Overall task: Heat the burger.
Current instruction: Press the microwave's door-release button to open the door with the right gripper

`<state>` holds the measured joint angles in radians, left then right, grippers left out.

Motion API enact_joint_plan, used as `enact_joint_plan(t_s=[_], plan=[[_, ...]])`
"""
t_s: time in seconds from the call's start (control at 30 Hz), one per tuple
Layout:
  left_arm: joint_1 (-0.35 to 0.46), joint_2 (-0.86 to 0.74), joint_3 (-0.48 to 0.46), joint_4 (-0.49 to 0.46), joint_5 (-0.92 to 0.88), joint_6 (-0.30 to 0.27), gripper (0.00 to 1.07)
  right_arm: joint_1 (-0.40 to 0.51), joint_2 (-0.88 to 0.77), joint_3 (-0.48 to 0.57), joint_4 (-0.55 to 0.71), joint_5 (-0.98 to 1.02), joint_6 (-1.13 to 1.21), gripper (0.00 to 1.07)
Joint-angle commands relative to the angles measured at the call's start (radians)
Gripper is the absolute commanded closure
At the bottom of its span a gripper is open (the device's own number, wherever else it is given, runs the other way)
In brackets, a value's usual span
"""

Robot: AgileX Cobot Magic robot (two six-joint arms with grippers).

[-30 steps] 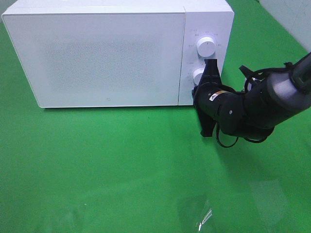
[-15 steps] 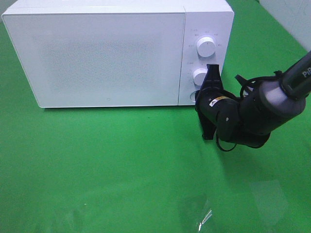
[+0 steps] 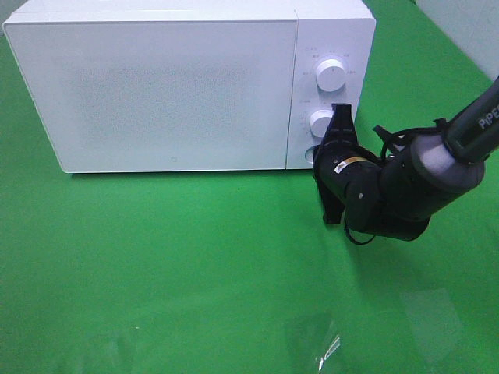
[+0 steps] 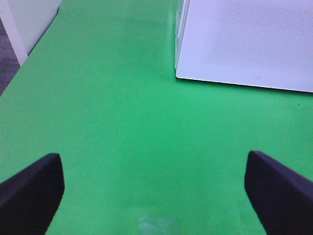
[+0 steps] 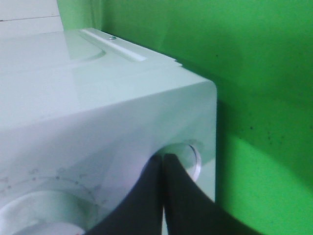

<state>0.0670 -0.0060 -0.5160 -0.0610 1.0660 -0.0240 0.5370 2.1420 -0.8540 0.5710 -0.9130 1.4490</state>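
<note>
**mwave_fan:** Where are we on the burger? High cam first.

**armwatcher:** The white microwave [image 3: 334, 31] sits upper left on the green cloth [image 3: 195, 265], and its door [image 3: 164, 93] is fully closed. The right gripper [image 3: 318, 154] comes in from the right edge, clenched tight with nothing in it. Its tips are up against the control panel, just under the lower knob [image 3: 320, 122]. There's no burger anywhere on the cloth, just a scrap of clear film [image 3: 327, 347] near the bottom edge.

**mwave_fan:** Left wrist cam?

**armwatcher:** The left gripper [image 4: 155, 193] is spread wide and empty. Its dark fingers [image 4: 32, 188] sit in the two bottom corners with only cloth between them, and a microwave corner shows at upper right. No burger here either.

**mwave_fan:** Right wrist?

**armwatcher:** The pinched tips are at bottom centre, touching the rim of a round button [image 5: 191, 157] at the corner of the panel.

**mwave_fan:** So how far along?

**armwatcher:** Can't say for sure. The burger isn't in any view, so it's either behind that door or off-camera, and the door isn't see-through. If it's inside, loading's done and what's left is getting the heat going. If it isn't, I'd guess this press is to pop the door, and nearly everything's left.
</note>
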Motion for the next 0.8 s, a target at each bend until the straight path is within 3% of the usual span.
enact_joint_plan(t_s=[0.03,0.43,0.8], plan=[[0.001,-0.005,-0.001,-0.002,0.004,0.002,0.15,-0.013,-0.005,-0.069,0.040,-0.124,-0.005,1.07],[0.001,-0.005,-0.001,-0.002,0.004,0.002,0.15,-0.013,0.014,-0.201,0.111,-0.215,-0.080,1.07],[0.001,-0.005,-0.001,-0.002,0.004,0.002,0.15,-0.013,0.011,-0.203,0.108,-0.172,-0.087,1.07]])
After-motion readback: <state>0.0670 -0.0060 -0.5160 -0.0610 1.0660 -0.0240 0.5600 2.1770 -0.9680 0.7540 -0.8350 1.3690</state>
